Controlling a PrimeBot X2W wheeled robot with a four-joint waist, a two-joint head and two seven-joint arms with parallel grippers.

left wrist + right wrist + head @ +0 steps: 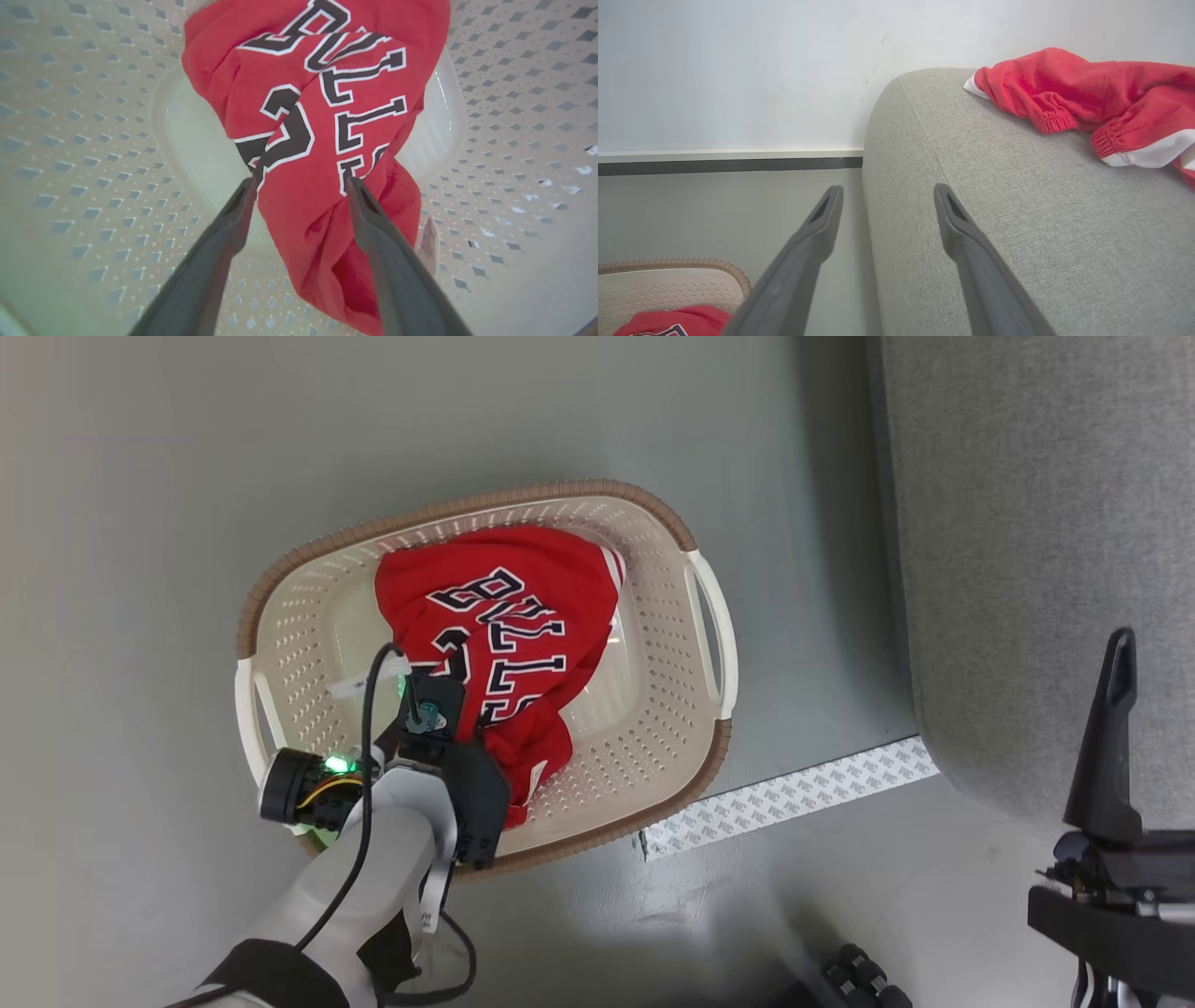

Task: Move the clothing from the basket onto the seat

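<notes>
Two dark fingers (219,252) of the left gripper (300,182), at seven o'clock in the basket (308,616), stand spread astride the red clothing (504,616) heaped there, while at four o'clock the right gripper (888,188) hangs open beside the seat (1027,569).

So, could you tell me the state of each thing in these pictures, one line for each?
basket: upright on the floor, with the jersey in it.
jersey: crumpled, lying inside the basket.
left gripper: open, fingertips on either side of a jersey fold, nothing gripped.
right gripper: open, empty, beside the seat.
seat: has a red garment on top.
red garment: crumpled, lying on the seat.
</notes>
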